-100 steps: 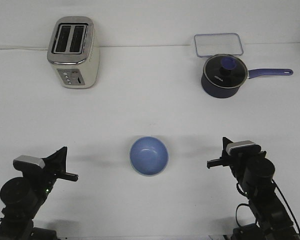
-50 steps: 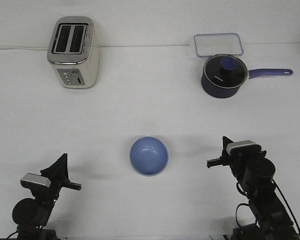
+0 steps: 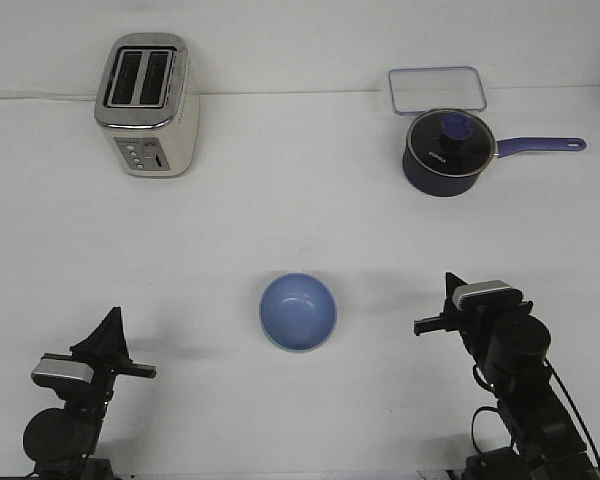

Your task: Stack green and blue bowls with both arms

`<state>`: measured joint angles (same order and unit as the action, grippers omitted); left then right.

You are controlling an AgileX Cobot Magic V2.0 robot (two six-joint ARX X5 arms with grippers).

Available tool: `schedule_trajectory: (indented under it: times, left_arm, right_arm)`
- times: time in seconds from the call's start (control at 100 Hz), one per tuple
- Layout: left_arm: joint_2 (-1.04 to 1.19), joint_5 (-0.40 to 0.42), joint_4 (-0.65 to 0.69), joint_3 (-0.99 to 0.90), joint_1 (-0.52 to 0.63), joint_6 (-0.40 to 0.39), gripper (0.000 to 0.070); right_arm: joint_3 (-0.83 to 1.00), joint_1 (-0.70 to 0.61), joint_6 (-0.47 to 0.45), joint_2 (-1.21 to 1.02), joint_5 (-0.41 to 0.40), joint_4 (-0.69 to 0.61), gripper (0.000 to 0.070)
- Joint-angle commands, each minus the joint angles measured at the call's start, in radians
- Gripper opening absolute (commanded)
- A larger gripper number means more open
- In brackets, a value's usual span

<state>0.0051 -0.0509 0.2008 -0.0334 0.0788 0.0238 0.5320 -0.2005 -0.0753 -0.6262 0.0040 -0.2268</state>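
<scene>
The periwinkle blue bowl (image 3: pixel 298 312) sits upright on the white table (image 3: pixel 300 220), near the front middle. The sage green bowl does not show on its own anywhere in the front view. My left gripper (image 3: pixel 113 320) is low at the front left, well left of the bowl, with nothing in it. My right gripper (image 3: pixel 449 287) is at the front right, about the same distance from the bowl, with nothing in it. Both point away over the table, and the gap between their fingers does not show.
A cream and chrome toaster (image 3: pixel 147 104) stands at the back left. A dark navy saucepan (image 3: pixel 448 150) with a glass lid and purple handle stands at the back right, with a clear flat container lid (image 3: pixel 436 88) behind it.
My left arm has drawn back and sunk lower toward the front left corner. The right arm and the blue bowl have not moved.
</scene>
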Motion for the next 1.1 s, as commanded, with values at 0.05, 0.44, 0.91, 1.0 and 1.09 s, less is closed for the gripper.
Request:
schedule_trajectory:
  times: [0.05, 0.44, 0.91, 1.0, 1.09]
  left_arm:
    - [-0.002, 0.003, 0.008, 0.019, -0.001, -0.008, 0.0012]
    - [-0.002, 0.003, 0.01, 0.019, -0.001, -0.008, 0.0012]
    - [-0.002, 0.003, 0.01, 0.019, -0.001, -0.008, 0.0012]
    - [-0.002, 0.003, 0.01, 0.019, -0.001, -0.008, 0.0012]
    - [-0.002, 0.003, 0.009, 0.019, -0.001, -0.008, 0.0012]
  right_arm:
    - [0.002, 0.0, -0.006, -0.002, 0.004, 0.011, 0.0]
    - [0.002, 0.0, -0.006, -0.002, 0.004, 0.011, 0.0]
    - [0.002, 0.0, -0.006, 0.047, 0.004, 0.01, 0.0]
    - [0.001, 0.011, -0.005, 0.102, 0.004, 0.01, 0.0]
    - [-0.011, 0.033, -0.006, 0.171, 0.004, 0.011, 0.0]
